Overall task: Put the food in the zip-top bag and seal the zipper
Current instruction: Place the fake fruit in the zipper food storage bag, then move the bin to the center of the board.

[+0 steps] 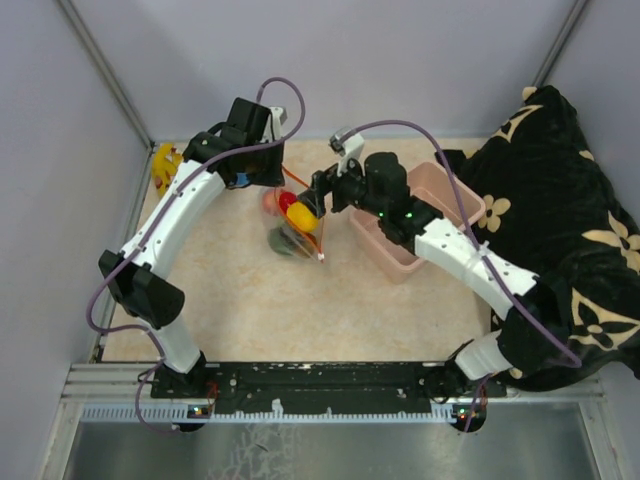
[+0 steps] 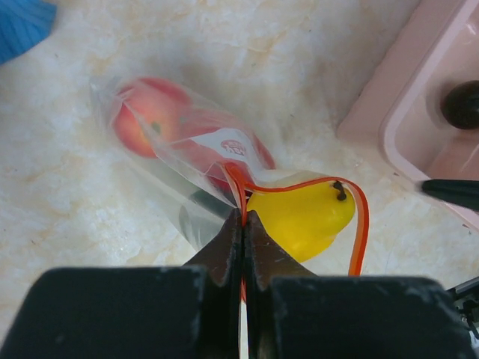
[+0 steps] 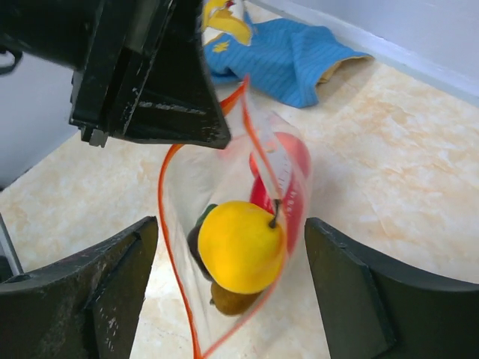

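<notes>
Far left: the blue cloth point(image 3: 299, 60) is lying on the bench point(image 2: 247, 67), apart from the work.
Left side: the left hand point(image 2: 243, 217) is pressed together, and the lip of the zip-top bag point(image 2: 187, 202) is being pinched in it right at the zipper point(image 2: 359, 224).
Bag: its mouth is being held open in a loop, while its body is hanging above the bench.
Food, bagged: a red fruit point(image 2: 142, 120) is lying deep inside. A yellow fruit point(image 3: 239, 247) is sitting in the mouth, ringed by the zipper, over a brownish fruit point(image 3: 232, 301).
Right side: the right hand point(image 3: 230, 228) is spread, one finger on each side of the mouth, and nothing is being gripped.
Far right: a dark fruit point(image 2: 462, 105) is lying in the pink tub point(image 2: 374, 112), well apart from the bag.
Risk, spill: the yellow fruit could be rolled out, since it is lying at the lip and the film is slack.
Risk, seal: the zipper could be closed onto the yellow fruit, or unevenly, because only one spot is being pinched.
Risk, completeness: the bag could be sealed with the tub fruit left out.
Left wrist view only: the tub fruit and the pinch itself are being shown.
Right wrist view only: the mouth's full loop and the lower fruits are being shown.
</notes>
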Tool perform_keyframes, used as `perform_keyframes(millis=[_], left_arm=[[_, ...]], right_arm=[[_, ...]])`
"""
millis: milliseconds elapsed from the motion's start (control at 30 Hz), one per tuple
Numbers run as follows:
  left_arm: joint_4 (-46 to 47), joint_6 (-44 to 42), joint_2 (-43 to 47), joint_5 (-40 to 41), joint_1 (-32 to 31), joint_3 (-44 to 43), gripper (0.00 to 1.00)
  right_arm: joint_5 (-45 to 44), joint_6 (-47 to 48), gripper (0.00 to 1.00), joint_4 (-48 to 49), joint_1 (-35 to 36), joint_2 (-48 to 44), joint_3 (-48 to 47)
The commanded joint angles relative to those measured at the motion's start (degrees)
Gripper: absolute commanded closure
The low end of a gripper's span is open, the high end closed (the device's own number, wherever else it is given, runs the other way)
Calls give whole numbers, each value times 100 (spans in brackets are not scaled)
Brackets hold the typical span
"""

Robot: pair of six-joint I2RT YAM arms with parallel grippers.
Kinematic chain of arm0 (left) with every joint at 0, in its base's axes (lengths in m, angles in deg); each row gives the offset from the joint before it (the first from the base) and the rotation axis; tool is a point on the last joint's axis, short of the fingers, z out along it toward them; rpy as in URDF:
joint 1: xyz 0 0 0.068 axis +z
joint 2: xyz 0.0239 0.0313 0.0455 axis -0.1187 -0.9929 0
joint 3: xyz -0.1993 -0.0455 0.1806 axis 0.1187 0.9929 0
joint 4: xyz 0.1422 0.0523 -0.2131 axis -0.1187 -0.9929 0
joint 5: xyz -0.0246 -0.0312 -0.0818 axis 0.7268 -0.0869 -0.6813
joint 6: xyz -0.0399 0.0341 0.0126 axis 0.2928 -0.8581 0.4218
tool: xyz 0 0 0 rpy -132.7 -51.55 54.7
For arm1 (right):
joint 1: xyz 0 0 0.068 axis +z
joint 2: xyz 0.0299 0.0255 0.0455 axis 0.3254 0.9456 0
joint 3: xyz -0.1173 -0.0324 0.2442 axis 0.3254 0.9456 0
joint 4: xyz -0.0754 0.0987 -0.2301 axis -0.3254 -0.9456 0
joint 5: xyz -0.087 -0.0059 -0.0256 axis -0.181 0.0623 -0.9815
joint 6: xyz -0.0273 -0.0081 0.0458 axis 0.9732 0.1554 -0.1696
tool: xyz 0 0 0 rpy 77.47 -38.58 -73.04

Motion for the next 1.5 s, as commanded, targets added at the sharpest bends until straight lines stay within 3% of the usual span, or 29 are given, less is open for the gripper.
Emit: perform_keyframes(millis=[0,200,333,533,800,1133,1333,1467], left_arm=[[129,205,193,23,244,220,100],[355,284,448,-293,616,671,100],[483,300,572,-477,755,845,100],[535,306,704,-544,853,993,100],[593,293,800,-589,924,1105,100],[665,275,776,-634,1012,1168,100],[732,256,756,-671,1055,1213,100],[749,264,694,-764,1084,1189,100]], right_arm=[[-614,-614,21,-690,-265,-647,-108],[-2472,-1767,20,-1900,-741,-537,-239],[-2989,-2397,20,-2488,-1128,59,-562],[-2642,-2593,20,-2544,-1441,1177,-1191],[-1780,-1770,26,-2675,-1393,2252,-1769],[-804,181,26,-3154,-765,1704,-948],[-678,413,26,-3669,-712,864,-352],[-458,443,25,-3963,-719,490,-555]])
